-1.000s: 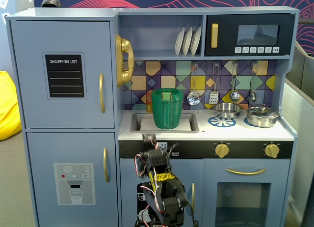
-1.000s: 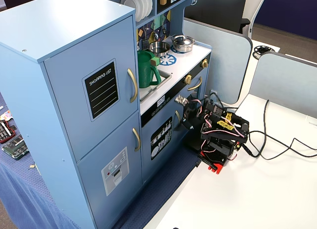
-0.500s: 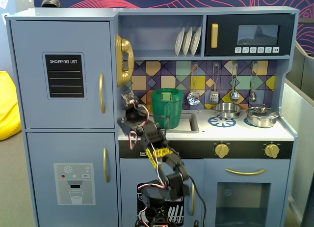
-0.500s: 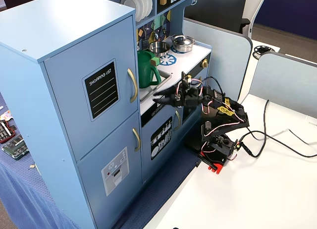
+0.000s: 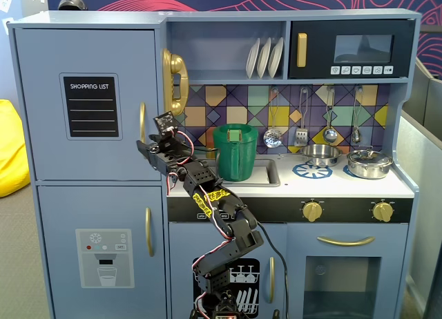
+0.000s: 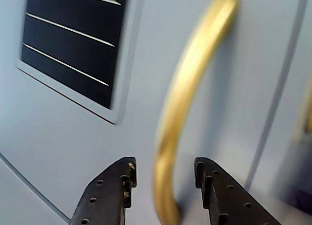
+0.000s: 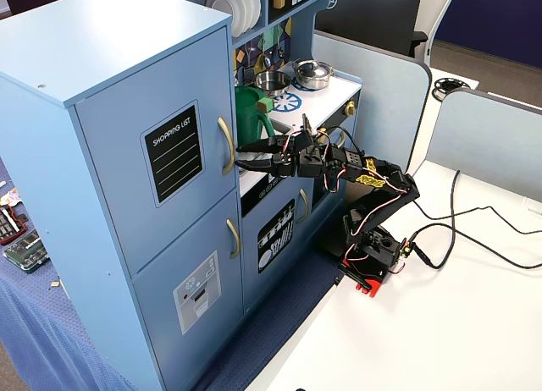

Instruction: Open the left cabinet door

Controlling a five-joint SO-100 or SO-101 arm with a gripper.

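Now the gripper (image 6: pixel 163 174) sits right at the lower end of the gold handle (image 6: pixel 187 113), where a second ago it was tucked low against the front of the play kitchen and half a second ago it was only swinging up past the sink. That sweep has brought it to the one part of the left cabinet door (image 5: pixel 90 101) worth grabbing, so I'd judge the approach nearly over and the grasp itself the step in hand.

In the wrist view the jaws stand moderately apart, one black finger on each side of the handle's curve. A gap shows on both sides, so it has hold of nothing yet, and I can't see either finger actually touching the gold. The picture is a little smeared, which suggests the arm is on the move.

In a fixed view from the front the gripper (image 5: pixel 146 145) overlaps the bottom of the handle (image 5: pixel 142 119), with the arm stretched up and left from its base below. The door is shut flush, its black "SHOPPING LIST" panel (image 5: pixel 90 105) to the left of the handle. From the side, in a fixed view, the gripper (image 7: pixel 240 158) reaches just to the right of the handle's lower half, and the green pitcher (image 7: pixel 251 113) stands behind it in the sink.
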